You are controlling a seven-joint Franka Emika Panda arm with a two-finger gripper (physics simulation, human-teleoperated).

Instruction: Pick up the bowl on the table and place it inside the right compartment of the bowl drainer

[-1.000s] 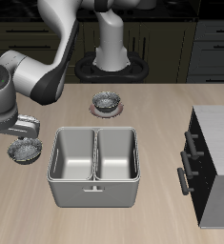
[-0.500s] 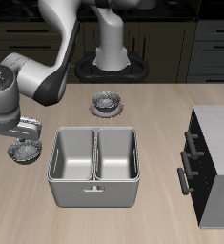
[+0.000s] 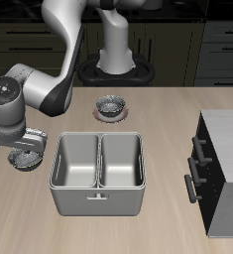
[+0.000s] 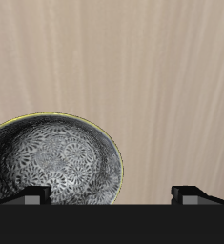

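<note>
The bowl [image 3: 27,160], grey-white with dark mottling, sits on the table beside the bowl drainer [image 3: 98,201]. My gripper [image 3: 19,146] hangs just above it, open, and hides part of the bowl's rim. In the wrist view the bowl [image 4: 51,162] fills the space below one fingertip [image 4: 32,195], while the gripper [image 4: 112,195] shows both fingers wide apart with nothing held. The drainer is a grey metal basin with two deep wells. Its right compartment [image 3: 121,164] is empty, as is the other well.
A look-alike bowl on a pinkish saucer [image 3: 110,106] stands farther back, behind the drainer. A black-and-white cabinet with handles [image 3: 222,169] occupies the table's side opposite the bowl. The robot's base [image 3: 116,60] is at the back.
My gripper has come down toward the bowl and now covers part of it. The bowl and the drainer have stayed put.
</note>
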